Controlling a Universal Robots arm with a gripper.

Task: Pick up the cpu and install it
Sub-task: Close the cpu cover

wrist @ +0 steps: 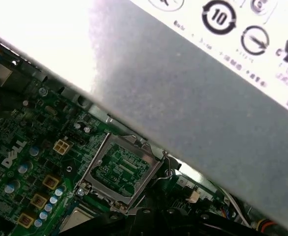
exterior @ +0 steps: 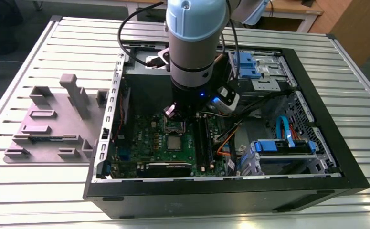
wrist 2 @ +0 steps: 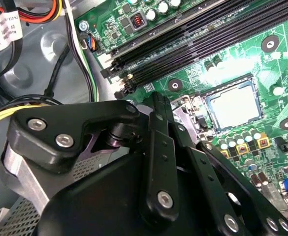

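We see the cpu lying flat in its socket on the green motherboard, silvery top up. The socket's metal retaining frame stands raised along 1 edge just beside it. In the exterior view the gripper hangs low inside the open computer case, just above that raised frame and apart from the cpu. It is shut or nearly so, but we cannot tell whether it has hold of anything. Black memory slots run alongside the socket, and the grey power-supply box sits near.
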